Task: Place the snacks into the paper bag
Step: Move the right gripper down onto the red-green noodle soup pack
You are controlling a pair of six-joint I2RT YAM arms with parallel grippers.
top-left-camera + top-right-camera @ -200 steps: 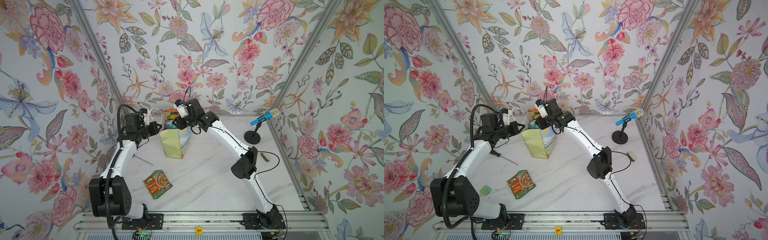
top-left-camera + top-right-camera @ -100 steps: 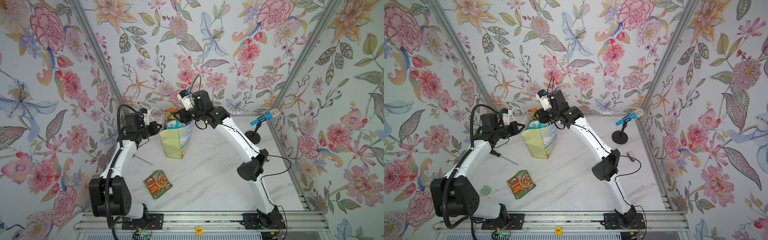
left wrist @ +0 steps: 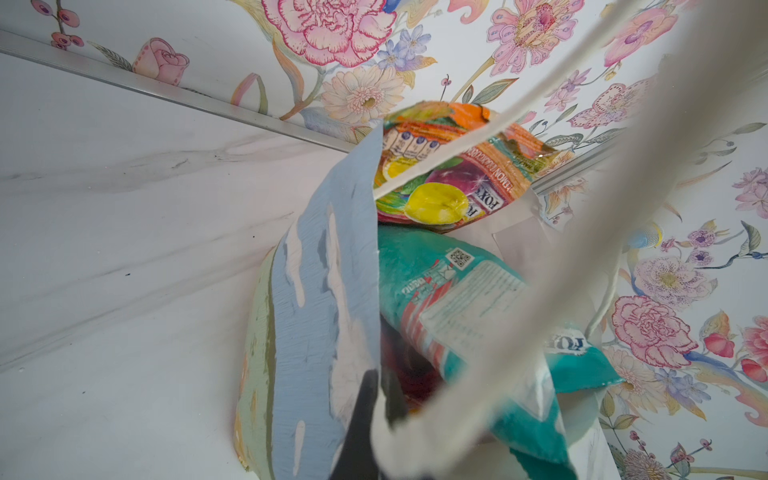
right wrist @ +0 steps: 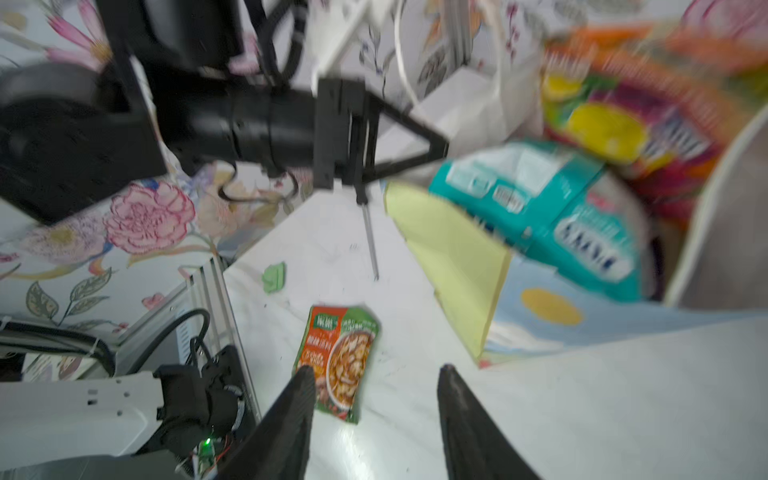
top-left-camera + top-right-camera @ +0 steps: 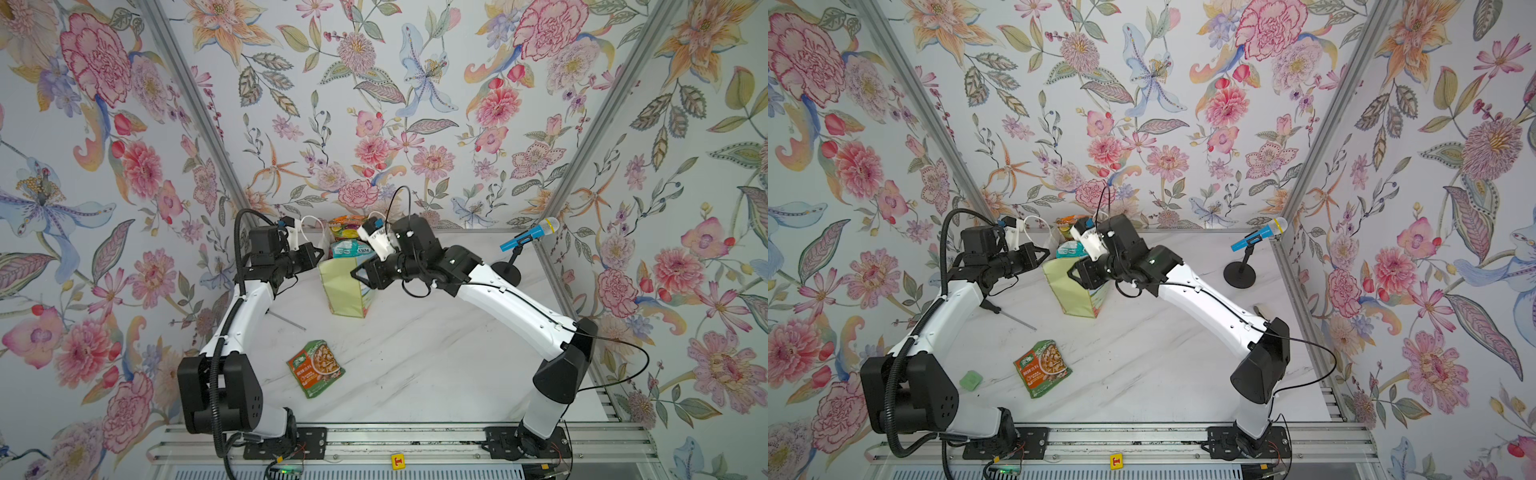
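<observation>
The paper bag (image 5: 347, 291) (image 5: 1077, 291) stands upright at the back of the table. A teal packet (image 5: 351, 248) (image 3: 457, 299) and an orange packet (image 5: 343, 226) (image 3: 453, 174) stick out of its mouth. My left gripper (image 5: 318, 254) (image 3: 376, 395) is shut on the bag's rim by the white rope handle (image 3: 498, 316). My right gripper (image 5: 360, 274) (image 4: 376, 370) hangs open and empty beside the bag, above the table. A green-orange nut pouch (image 5: 316, 368) (image 5: 1042, 368) (image 4: 338, 361) lies flat on the table, nearer the front.
A blue microphone (image 5: 530, 237) on a black stand is at the back right. A screwdriver (image 5: 286, 322) (image 4: 370, 237) lies left of the bag. A small green piece (image 5: 971, 380) (image 4: 274, 277) lies by the left arm's base.
My right gripper opened wider, lifted off the bag's mouth and swung over to the bag's side. The teal packet stays in the bag's mouth. The left arm has not moved.
</observation>
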